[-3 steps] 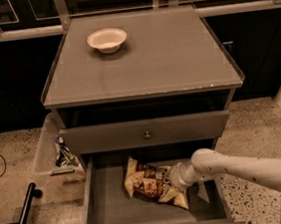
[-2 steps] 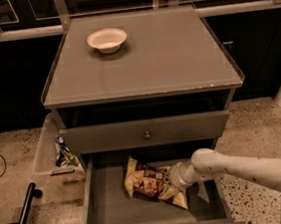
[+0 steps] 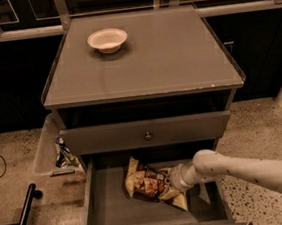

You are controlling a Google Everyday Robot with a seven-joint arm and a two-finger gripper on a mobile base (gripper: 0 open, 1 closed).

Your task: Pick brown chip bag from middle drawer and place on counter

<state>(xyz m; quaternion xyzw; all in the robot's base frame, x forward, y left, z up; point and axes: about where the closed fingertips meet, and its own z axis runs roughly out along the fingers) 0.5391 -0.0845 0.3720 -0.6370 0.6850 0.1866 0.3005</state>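
1 brown chip bag (image 3: 146, 183), crumpled | in middle drawer (image 3: 111, 208) | gripper (image 3: 175, 180) at its right (hold unclear)

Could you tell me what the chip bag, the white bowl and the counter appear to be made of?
The brown chip bag, in the middle drawer with the gripper at its right end, looks like thin plastic film: crinkled, slightly glossy. The white bowl seems matte ceramic or moulded paper; unclear which. The counter looks like smooth grey laminate, chipped along its front edge.
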